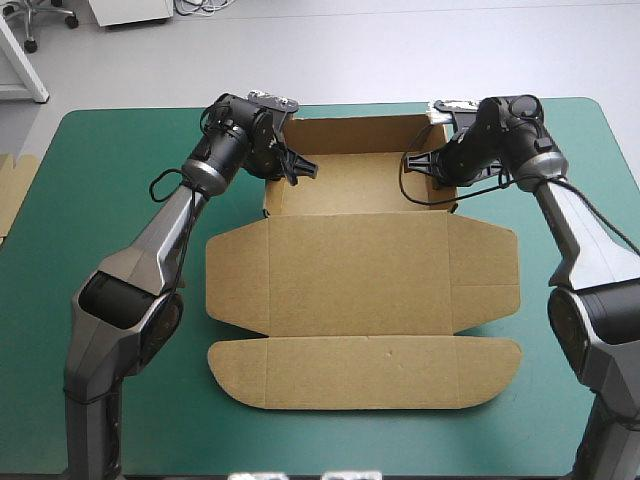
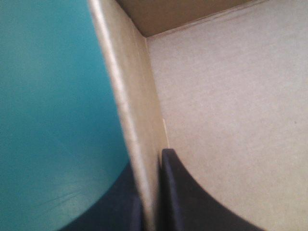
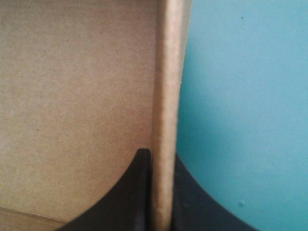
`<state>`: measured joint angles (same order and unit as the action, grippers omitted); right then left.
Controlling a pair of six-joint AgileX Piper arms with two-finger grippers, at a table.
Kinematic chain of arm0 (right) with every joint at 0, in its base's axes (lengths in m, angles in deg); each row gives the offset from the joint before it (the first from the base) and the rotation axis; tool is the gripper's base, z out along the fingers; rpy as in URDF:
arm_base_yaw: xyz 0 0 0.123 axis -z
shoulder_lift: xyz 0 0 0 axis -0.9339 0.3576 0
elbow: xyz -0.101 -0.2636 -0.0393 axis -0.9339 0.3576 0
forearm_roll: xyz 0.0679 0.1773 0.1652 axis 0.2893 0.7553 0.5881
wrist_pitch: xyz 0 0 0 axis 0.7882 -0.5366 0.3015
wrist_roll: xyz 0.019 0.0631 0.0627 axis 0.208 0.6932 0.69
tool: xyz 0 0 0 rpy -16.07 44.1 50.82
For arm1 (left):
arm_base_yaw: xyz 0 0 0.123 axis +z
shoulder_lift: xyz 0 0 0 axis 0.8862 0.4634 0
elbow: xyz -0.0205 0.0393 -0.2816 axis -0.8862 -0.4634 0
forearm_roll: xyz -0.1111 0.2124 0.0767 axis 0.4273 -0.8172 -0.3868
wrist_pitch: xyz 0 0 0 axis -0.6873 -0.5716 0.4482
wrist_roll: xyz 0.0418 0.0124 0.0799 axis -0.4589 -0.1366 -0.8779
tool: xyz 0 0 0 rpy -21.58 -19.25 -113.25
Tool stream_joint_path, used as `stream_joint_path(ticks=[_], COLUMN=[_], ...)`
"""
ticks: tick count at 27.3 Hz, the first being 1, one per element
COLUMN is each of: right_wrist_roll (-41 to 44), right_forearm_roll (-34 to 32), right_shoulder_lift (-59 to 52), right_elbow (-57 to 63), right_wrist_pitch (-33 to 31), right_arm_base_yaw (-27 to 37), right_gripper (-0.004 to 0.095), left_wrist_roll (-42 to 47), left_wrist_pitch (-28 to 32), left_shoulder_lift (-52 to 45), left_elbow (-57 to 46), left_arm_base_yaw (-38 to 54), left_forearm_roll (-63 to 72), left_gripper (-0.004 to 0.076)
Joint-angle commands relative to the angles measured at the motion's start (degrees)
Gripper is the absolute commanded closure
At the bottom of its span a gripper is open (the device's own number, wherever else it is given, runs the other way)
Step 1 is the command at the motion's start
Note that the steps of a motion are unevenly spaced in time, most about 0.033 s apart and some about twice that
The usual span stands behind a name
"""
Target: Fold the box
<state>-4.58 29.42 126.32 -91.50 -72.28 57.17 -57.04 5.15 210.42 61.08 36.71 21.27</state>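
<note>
The brown box [image 1: 360,270] lay on the teal-green cover [image 1: 120,160], roughly central between the table's side edges. Its far part stood up as an open tray [image 1: 350,185], with a far wall [image 1: 355,132] and two side walls raised around the floor. Its lid [image 1: 360,275] was spread flat from the tray toward the table's near edge, with a side flap at each end. A long front flap [image 1: 365,372] with rounded ends lay flat on the lid's near side.

At the tray's left side, the left gripper [image 1: 292,166] was clamped on the left side wall [image 2: 130,96]. In the left wrist view, one black finger pressed the wall's inner face and the other its outer face, with only the thickness of the board between them. The tray floor lay inside that wall and the cover outside it.

At the tray's right side, the right gripper [image 1: 425,172] was clamped on the right side wall [image 3: 168,86] in the same way. Its fingers were all but together on the upright board, one inside the tray and one outside.

Both arms reached the box from its near side, one past each end of the lid without touching it. Well left of the box, a strip of more brown board [image 1: 15,190] showed at the table's left edge.
</note>
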Motion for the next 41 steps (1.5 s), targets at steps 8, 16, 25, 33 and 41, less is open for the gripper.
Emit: stream_joint_path(ticks=[8,16,25,33,41], right_wrist_roll=[-3.22,-3.22,-3.09,-3.09,-3.26], right_forearm_roll=[-0.44,-0.56,-2.01,-1.9,-1.44], right_shoulder_lift=[0.22,2.49,5.04,5.78,4.67], right_elbow=[-2.34,-2.38,-2.38,-2.48,-2.48], right_wrist_pitch=[0.36,1.95,2.46,3.01,4.38], right_arm_base_yaw=[0.35,0.35,0.35,0.35,0.35], right_gripper=[0.0915,0.0915,0.0915,0.0916,0.0915], left_wrist_roll=[-2.55,-3.23,-2.98,-3.95,-5.63], left_wrist_pitch=[2.92,3.54,5.97,5.37,1.05], left_shoulder_lift=[-1.02,2.57,6.14,6.65,6.57], left_elbow=[1.25,1.25,1.13,1.13,1.24], left_arm_base_yaw=[2.96,4.84,5.07,4.95,6.37], left_forearm_roll=[-6.57,-1.58,2.26,2.3,3.75], left_gripper=[0.0734,0.0734,0.0734,0.0734,0.0734])
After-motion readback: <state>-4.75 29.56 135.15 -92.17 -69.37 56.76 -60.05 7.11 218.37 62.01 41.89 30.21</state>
